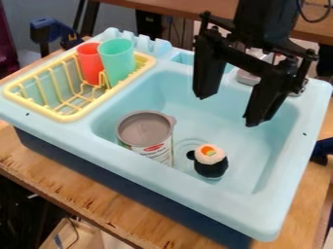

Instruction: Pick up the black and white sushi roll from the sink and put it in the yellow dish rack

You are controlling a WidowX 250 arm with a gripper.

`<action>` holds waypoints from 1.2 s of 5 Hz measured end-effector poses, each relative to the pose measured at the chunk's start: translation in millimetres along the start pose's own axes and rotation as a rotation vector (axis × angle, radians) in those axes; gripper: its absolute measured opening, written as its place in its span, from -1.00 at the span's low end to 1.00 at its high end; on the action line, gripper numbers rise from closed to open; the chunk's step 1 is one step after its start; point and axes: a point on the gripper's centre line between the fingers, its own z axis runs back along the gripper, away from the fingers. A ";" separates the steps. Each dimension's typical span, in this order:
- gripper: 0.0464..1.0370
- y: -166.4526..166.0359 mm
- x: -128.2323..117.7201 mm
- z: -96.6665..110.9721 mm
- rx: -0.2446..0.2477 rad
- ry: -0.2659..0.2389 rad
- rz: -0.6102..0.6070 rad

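Gripper (228,111) hung over sink (237,206), fingers spread. Toy sushi roll (211,166) lay below, apart, near can (145,129).

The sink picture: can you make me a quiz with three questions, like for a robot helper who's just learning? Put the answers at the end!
1. True or false: the can and the sushi are both in the sink.
2. Pick one. The gripper is:
A) holding the can
B) shut
C) open, holding nothing
3. Fill in the missing word: the red cup and the green cup stand in the yellow ____.

Key: 1. True. 2. C. 3. Rack.
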 end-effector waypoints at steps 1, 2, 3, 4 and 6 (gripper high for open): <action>0.93 -0.5 1.6 -9.8 0.006 0.033 -0.001; 0.93 3.8 5.5 -20.2 0.018 0.016 -0.020; 0.93 14.4 10.2 -30.0 0.025 -0.010 -0.019; 0.93 20.1 9.8 -41.6 0.018 -0.045 -0.028; 0.93 27.0 22.4 -54.1 -0.049 -0.127 -0.068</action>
